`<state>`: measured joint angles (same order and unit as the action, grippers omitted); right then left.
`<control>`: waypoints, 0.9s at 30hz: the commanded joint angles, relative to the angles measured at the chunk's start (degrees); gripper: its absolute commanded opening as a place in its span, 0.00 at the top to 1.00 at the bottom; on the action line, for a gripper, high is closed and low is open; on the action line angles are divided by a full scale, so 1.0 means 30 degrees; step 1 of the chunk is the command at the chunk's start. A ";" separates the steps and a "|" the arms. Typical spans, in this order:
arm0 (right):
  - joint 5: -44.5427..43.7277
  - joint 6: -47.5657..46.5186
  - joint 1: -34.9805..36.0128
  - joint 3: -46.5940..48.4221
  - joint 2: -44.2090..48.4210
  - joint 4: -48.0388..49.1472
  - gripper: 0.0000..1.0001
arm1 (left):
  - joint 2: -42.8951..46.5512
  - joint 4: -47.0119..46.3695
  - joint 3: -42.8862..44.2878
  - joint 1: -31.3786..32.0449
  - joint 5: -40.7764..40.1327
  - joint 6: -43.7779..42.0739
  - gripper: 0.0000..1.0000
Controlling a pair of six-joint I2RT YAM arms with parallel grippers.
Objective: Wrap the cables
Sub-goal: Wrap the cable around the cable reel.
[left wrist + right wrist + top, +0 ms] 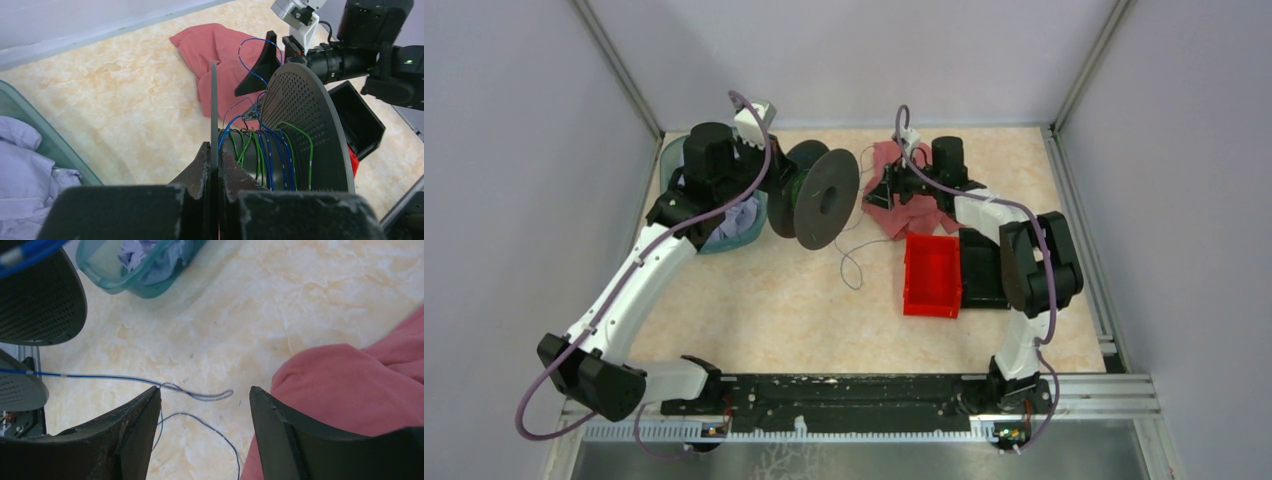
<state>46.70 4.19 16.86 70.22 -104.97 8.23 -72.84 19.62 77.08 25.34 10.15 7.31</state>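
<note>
While the left gripper [214, 152] clamped the black spool [300, 115] by its flange, the right gripper [205, 392] gaped empty above the loose cables [100, 376].

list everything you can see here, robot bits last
spool: 1, black, held in the air above the back middle of the table
wound wire: several turns, blue and green, on the spool's core
loose wire: 1 strand, thin blue-grey, trailing off the spool in loops on the table
cloth: 1, pinkish red, crumpled right of the spool
red bin: 1, red, in front of the cloth
black bin: 1, black, right of the red bin
tub: 1, teal, back left
lilac fabric: 1 bundle, lilac, inside the tub
table: 1, beige marbled
left gripper: 1, black, shut on the spool's rim
right gripper: 1, black, open above the loose wire
</note>
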 commanded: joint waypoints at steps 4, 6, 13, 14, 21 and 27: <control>0.1708 0.1997 0.0085 -0.0980 0.0072 0.6732 0.34 | 0.0390 -0.0738 0.1354 -0.0100 0.1795 0.1054 1.00; 0.1900 0.2299 0.0077 -0.1191 0.0017 0.7282 0.37 | 0.0353 -0.0734 0.1379 -0.0098 0.1911 0.1135 1.00; 0.2361 0.3122 0.0092 -0.2106 0.0079 0.9139 0.63 | 0.0344 -0.0738 0.1348 -0.0218 0.1981 0.1319 1.00; 0.2342 0.3190 0.0092 -0.2172 0.0069 0.9278 0.67 | 0.0344 -0.0738 0.1348 -0.0285 0.2011 0.1380 1.00; 0.1689 0.2998 0.0088 -0.2648 0.0397 0.9391 1.00 | 0.0380 -0.0797 0.1290 -0.0502 0.2049 0.1648 1.00; 0.0040 0.1990 0.0079 -0.2814 0.0881 0.6897 1.00 | 0.0290 -0.0914 0.1441 -0.0691 0.0844 0.1990 1.00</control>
<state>50.13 13.15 16.86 61.52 -105.08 31.44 -72.84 20.67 78.32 23.86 14.44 11.14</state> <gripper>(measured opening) 0.008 0.036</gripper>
